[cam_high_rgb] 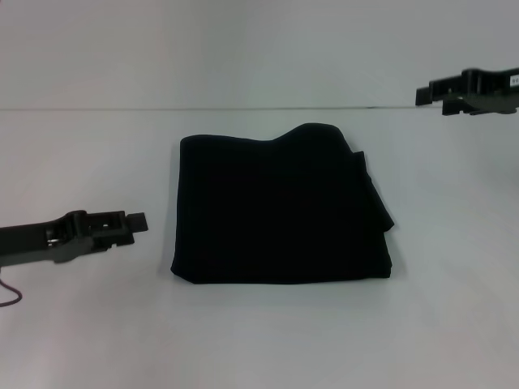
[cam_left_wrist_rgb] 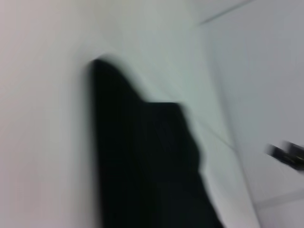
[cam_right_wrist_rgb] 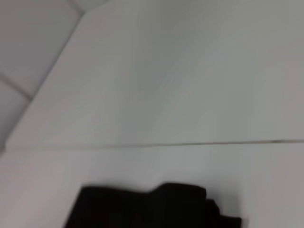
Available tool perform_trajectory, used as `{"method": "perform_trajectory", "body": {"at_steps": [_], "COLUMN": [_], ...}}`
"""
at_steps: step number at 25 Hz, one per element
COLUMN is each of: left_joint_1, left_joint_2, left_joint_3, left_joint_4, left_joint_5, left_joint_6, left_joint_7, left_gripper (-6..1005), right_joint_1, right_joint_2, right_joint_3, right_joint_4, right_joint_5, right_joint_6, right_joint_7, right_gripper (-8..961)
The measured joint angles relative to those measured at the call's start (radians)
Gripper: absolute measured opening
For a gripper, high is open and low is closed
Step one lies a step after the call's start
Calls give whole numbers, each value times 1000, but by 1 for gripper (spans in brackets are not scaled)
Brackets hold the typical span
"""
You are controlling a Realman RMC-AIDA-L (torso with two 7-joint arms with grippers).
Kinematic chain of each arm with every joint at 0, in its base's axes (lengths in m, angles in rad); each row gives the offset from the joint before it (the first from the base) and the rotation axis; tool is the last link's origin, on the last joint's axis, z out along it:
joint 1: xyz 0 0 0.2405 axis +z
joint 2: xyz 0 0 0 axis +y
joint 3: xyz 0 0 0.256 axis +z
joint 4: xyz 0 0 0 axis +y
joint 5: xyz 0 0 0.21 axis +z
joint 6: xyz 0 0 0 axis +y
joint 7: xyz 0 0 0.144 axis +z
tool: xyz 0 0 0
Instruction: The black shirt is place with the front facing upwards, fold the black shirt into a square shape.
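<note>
The black shirt (cam_high_rgb: 280,211) lies folded into a rough square in the middle of the white table, with no lettering showing. The left wrist view shows the shirt (cam_left_wrist_rgb: 147,156) as a dark blurred shape, and the right wrist view catches the shirt's (cam_right_wrist_rgb: 152,206) far edge. My left gripper (cam_high_rgb: 136,223) hovers low at the left, a short way off the shirt's left edge and not touching it. My right gripper (cam_high_rgb: 422,95) is raised at the far right, well away from the shirt. Neither gripper holds anything.
The white table (cam_high_rgb: 259,340) carries on past a thin seam. A thin dark cable (cam_high_rgb: 10,296) loops beside my left arm at the near left. The other arm's gripper (cam_left_wrist_rgb: 287,154) shows blurred in the left wrist view.
</note>
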Motion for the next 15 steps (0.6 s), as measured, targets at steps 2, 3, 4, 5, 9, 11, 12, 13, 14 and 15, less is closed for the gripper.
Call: {"method": "perform_trajectory", "body": {"at_steps": [2, 3, 4, 5, 9, 11, 12, 13, 14, 15], "left_joint_1": [-9, -18, -30, -30, -98, -107, -118, -128, -133, -140], "left_joint_2": [-1, -1, -1, -1, 7, 7, 7, 4, 2, -1], "left_joint_3": [-19, -11, -1, -1, 20, 20, 23, 28, 33, 42], "left_joint_4": [14, 17, 19, 19, 26, 28, 30, 30, 31, 31], "left_joint_5": [-13, -12, -9, -9, -4, -4, -4, -5, -5, -6], "left_joint_6": [65, 80, 84, 84, 48, 49, 48, 47, 46, 41], "left_joint_7": [165, 227, 283, 283, 398, 422, 452, 483, 502, 523], "left_gripper": [350, 371, 392, 413, 655, 746, 792, 837, 883, 897], "right_joint_1": [-26, -42, -58, -77, -132, -154, -167, -179, -196, -206], "right_joint_2": [20, 32, 41, 55, 99, 130, 149, 167, 194, 209], "right_joint_3": [-2, -4, -5, -6, -11, -4, 3, 9, 16, 18], "right_joint_4": [-19, -27, -33, -38, -41, -43, -46, -47, -50, -51], "right_joint_5": [-2, -3, -6, -4, 8, 18, 34, 57, 94, 123], "right_joint_6": [6, 11, 22, 24, -24, -60, -71, -86, -99, -103], "right_joint_7": [-175, -255, -311, -358, -545, -648, -694, -741, -798, -836], "right_gripper": [655, 665, 676, 686, 728, 749, 760, 770, 789, 807]}}
